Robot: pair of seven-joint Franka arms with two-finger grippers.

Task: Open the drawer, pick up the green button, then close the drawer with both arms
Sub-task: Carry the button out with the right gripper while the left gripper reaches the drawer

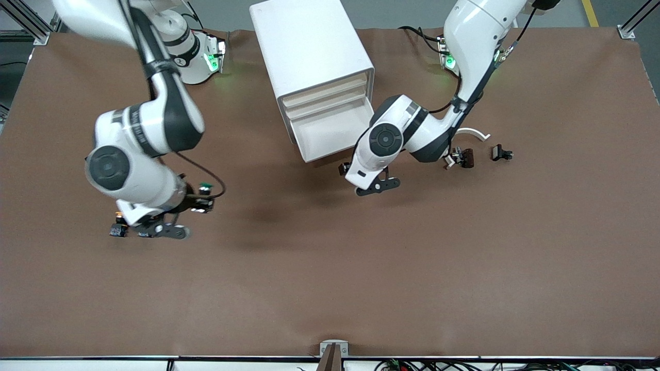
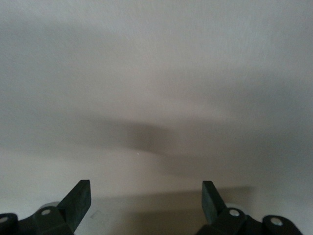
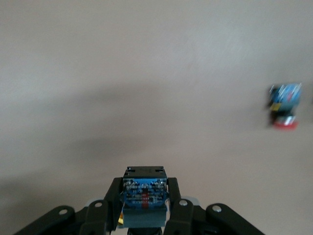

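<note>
Button [image 3: 143, 196], blue-grey body, clenched between the jaws of the right gripper [image 3: 144, 208], which hangs over the brown counter [image 1: 330, 268] toward the right arm's end; its cap colour cannot be read in the right wrist view, though a green cap [image 1: 206, 184] shows beside that gripper from the front. Drawer [image 1: 330, 135]: lowest of the white cabinet [image 1: 309, 46], pulled out and empty to view, its floor directly ahead of the left gripper [image 2: 145, 198], whose jaws stand released with nothing between them, over the counter just in front of the drawer. Step in hand, as judged: button taken, drawer not yet closed. Next move calls for the left jaws to meet the drawer's front strip squarely and push it in toward the cabinet, while the right jaws keep their grip or set the button down. Other items: a red-capped button [image 3: 283, 106] on the counter ahead of the right jaws, well apart; a further small button [image 1: 118, 229] just beside that gripper; two dark small parts [image 1: 464, 157] [image 1: 501, 153] on the counter toward the left arm's end. Nothing seen lies between the left jaws and the drawer.
</note>
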